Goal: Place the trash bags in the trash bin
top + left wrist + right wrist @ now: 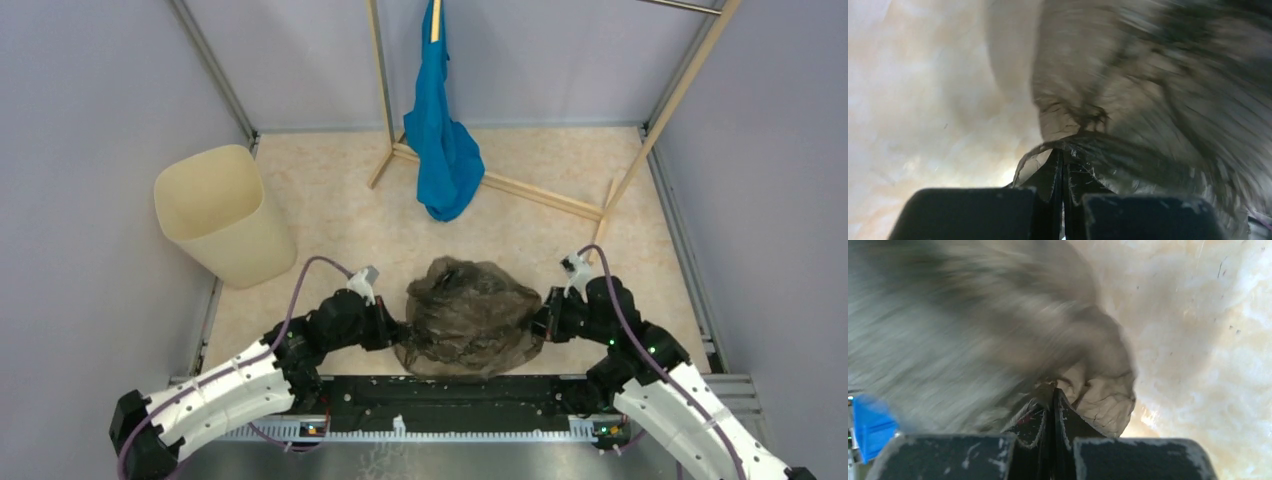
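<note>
You have both arms on the trash bag (468, 315). It hangs crumpled in a dark, see-through bundle above the near part of the surface (330, 210), between the two arms and just ahead of the black base plate (450, 400).

Your left gripper (398, 330) is pinched tight on a fold of film at the bag's left edge. The left wrist view shows its fingers pressed together with wrinkled plastic caught between them. Your right gripper (541, 322) is likewise closed all the way on a fold at the bag's right edge, with thin film trapped in the seam. In both wrist views the bulk of the bag is blurred.

The surface under it is cream-beige with a faint marbled pattern, and it shows soft pale glare in the wrist views. Pale lilac-grey walls (90, 200) close the space on the left, back and right. Metal rails (215, 70) run up the rear corners and along the side edges of the floor.

The trash bin (245, 245) stands at the left, close against the left wall. Its mouth faces up, and it is well apart from the bag.

At the back stands a wooden rack (530, 190) with its foot bar lying across the surface. A blue cloth (440, 150) hangs from the rack, and its lower end reaches down to the floor.
</note>
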### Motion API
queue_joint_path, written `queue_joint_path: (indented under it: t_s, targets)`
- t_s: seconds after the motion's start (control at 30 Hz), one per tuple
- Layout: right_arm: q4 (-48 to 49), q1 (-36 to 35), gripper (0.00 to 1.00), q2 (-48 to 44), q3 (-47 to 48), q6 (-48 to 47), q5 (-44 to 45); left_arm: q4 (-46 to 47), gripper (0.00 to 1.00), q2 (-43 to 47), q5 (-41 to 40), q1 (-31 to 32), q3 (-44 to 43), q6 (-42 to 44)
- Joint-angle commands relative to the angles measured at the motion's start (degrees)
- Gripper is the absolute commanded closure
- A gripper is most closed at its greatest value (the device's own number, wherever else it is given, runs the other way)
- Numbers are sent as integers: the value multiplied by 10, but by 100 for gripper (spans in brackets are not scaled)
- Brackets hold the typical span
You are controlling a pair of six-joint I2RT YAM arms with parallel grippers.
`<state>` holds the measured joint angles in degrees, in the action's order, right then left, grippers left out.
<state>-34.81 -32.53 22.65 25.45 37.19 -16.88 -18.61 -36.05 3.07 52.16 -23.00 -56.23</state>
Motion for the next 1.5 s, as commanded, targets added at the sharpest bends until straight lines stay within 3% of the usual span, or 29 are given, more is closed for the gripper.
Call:
queue_joint_path:
  t_s: [0.0, 0.1, 0.2, 0.23, 0.3, 0.4, 0.5, 0.63, 0.7, 0.77, 0.83, 0.9, 1.0, 1.07, 1.17, 1.27, 1.37, 1.47]
  targets:
    - [29, -3, 100, -74, 88, 39, 6, 61, 100, 98, 16, 0, -2, -63]
    - [-17, -3, 100, 24, 276, -52, 32, 83, 100, 59, -5, 0, -156, 14]
    - [-75, -3, 100, 121, 490, -118, 31, 13, 100, -64, 52, 0, -430, 113]
    - [-73, -3, 100, 127, 537, -125, 31, -6, 100, -99, 80, 0, -504, 131]
    - [-33, -3, 100, 114, 566, -126, 34, 27, 100, -126, 113, 0, -552, 142]
    - [-9, -3, 100, 71, 497, -122, 58, 59, 100, -98, 61, 0, -456, 116]
    - [-45, -3, 100, 20, 339, -70, 95, 2, 100, -61, -3, 0, -284, 67]
    - [-32, -3, 100, -61, 94, 41, -14, -41, 100, 11, -11, 0, -76, -22]
    - [-15, -3, 100, -103, 52, 74, -33, -9, 100, 81, 2, 0, -21, -51]
    - [-19, -3, 100, -116, 101, 51, 5, 38, 100, 118, -5, 0, -28, -52]
    - [-39, -3, 100, -58, 198, -11, 71, 68, 100, 101, -24, 0, -111, 5]
    - [-72, -3, 100, 30, 328, -88, 100, 41, 100, 15, -23, 0, -270, 86]
    - [-118, -3, 100, 131, 518, -160, 98, -56, 100, -139, 56, 0, -533, 170]
    - [-95, -3, 100, 140, 568, -171, 85, -43, 100, -185, 104, 0, -598, 182]
    - [-39, -3, 100, 99, 502, -151, 92, 12, 100, -159, 71, 0, -508, 165]
    - [-56, -3, 100, 59, 354, -104, 109, 10, 100, -92, -32, 0, -297, 91]
    - [-62, -3, 100, 14, 189, -30, 43, -47, 100, -28, -63, 0, -145, 22]
    - [-8, -3, 100, -74, 87, 40, -36, -81, 100, 53, -43, 0, -71, -24]
